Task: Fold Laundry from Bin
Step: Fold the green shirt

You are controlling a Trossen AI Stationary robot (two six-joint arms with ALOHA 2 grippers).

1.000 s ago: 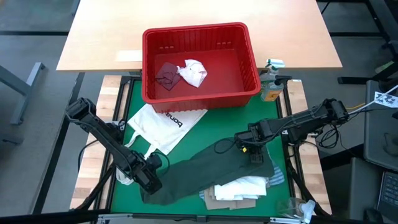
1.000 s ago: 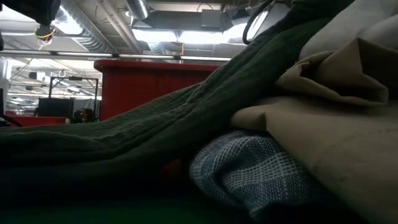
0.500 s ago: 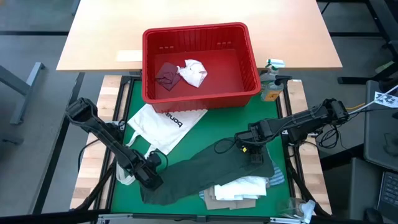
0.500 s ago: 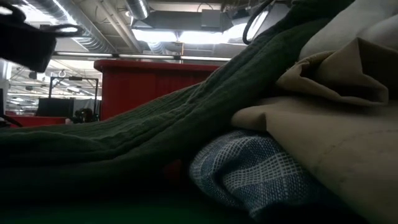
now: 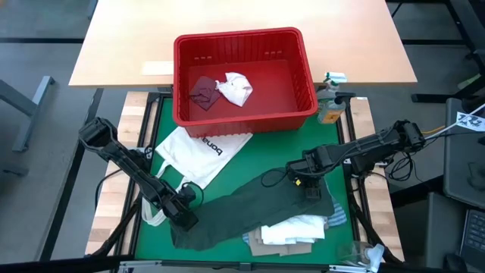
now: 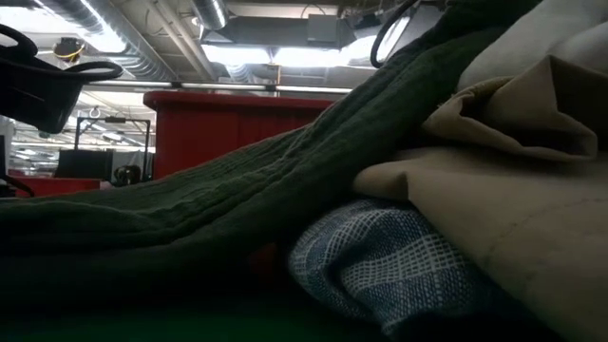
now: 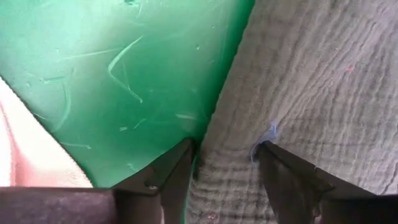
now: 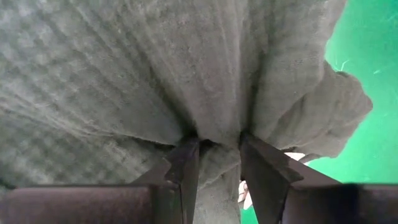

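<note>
Two arms are over the green mat (image 5: 163, 121), and one red bin (image 5: 244, 76) stands at its far edge. Two small pieces lie in the bin, one maroon piece (image 5: 202, 92) and one white piece (image 5: 235, 88), touching each other. One white tote (image 5: 198, 154) lies flat just in front of the bin.

One dark green-grey top (image 5: 250, 206) is stretched in a long band across the near half of the mat. Its long axis runs diagonally, from the near left corner up toward the right side. The cloth is crinkled, with fine ribbed lines, and it drapes over a small heap near the front edge: one white shirt (image 5: 297, 228), one tan shirt (image 5: 284, 246) and one blue-striped cloth (image 5: 338, 215). From table height the top slopes over the tan and blue cloths.

The left gripper (image 7: 225, 163) is at the top's lower left end, its fingers spread wide with the cloth's edge lying between them, not pinched. The right gripper (image 8: 219, 151) is at the upper right end, clamped on a bunched fold of the top.
</note>
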